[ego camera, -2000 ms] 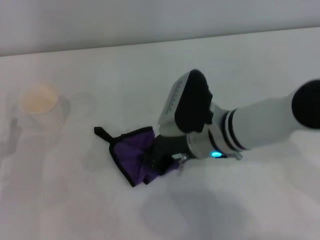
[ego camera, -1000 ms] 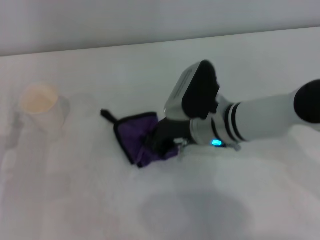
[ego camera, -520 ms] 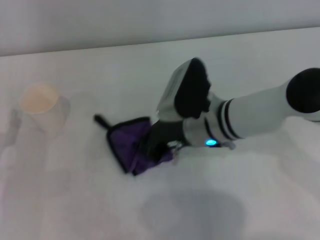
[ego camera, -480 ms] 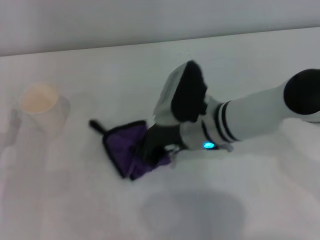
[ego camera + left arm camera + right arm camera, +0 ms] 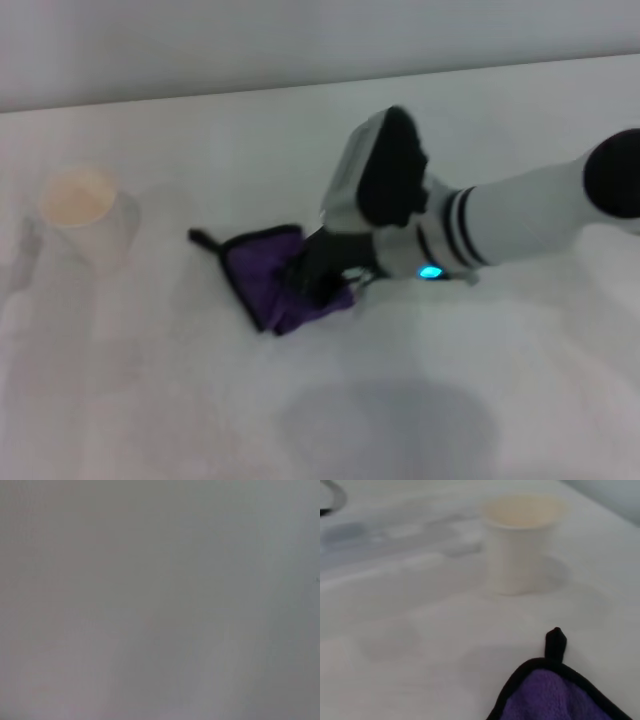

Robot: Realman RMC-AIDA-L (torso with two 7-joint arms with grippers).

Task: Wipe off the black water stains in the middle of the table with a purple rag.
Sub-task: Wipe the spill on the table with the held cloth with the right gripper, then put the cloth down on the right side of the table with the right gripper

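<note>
The purple rag (image 5: 268, 272), with black edging and a black corner loop, lies pressed flat on the white table (image 5: 200, 400) near its middle. My right gripper (image 5: 318, 278) reaches in from the right and is shut on the purple rag's right part, holding it against the tabletop. The right wrist view shows the rag's corner and loop (image 5: 555, 680) on the table. The black water stains are not in view; no dark blot shows on the table. My left gripper is out of view, and the left wrist view shows only plain grey.
A cream-white cup (image 5: 85, 215) stands upright at the left of the table, apart from the rag; it also shows in the right wrist view (image 5: 520, 545). The table's far edge (image 5: 300, 85) meets a grey wall.
My right gripper has slid the rag back and forth over the table: up and right, then left, and now back to the right. The cup has not moved.
</note>
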